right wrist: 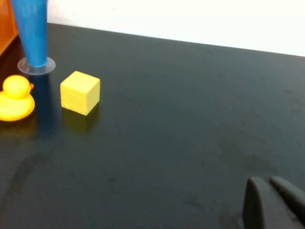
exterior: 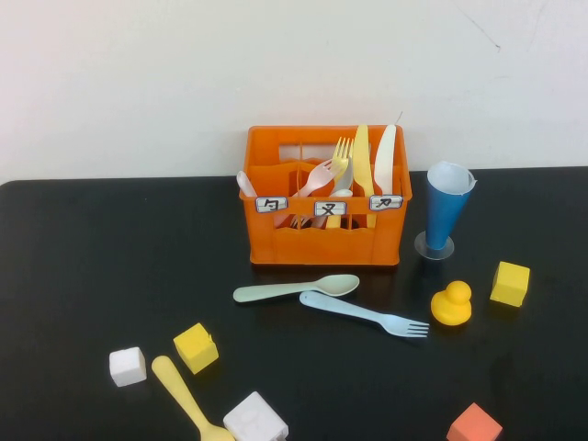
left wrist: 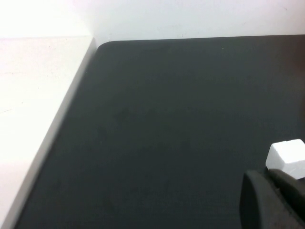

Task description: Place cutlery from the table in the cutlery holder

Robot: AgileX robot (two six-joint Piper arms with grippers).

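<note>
The orange cutlery holder (exterior: 322,243) stands at the back middle of the black table (exterior: 101,266) and holds several forks, knives and spoons. On the table in front of it lie a pale green spoon (exterior: 294,289) and a pale blue fork (exterior: 363,315). A yellow spoon (exterior: 188,400) lies at the front left. Neither arm shows in the high view. My left gripper (left wrist: 268,175) is shut and empty, well above the table's left part next to a white cube (left wrist: 287,157). My right gripper (right wrist: 268,183) is shut and empty over the table's right part.
A blue cone cup (exterior: 447,209), a yellow duck (exterior: 452,303) and a yellow cube (exterior: 510,283) stand right of the holder. A yellow cube (exterior: 196,347), two white cubes (exterior: 128,366) (exterior: 254,418) and an orange cube (exterior: 474,426) lie along the front. The table's left edge (left wrist: 71,105) is near the left gripper.
</note>
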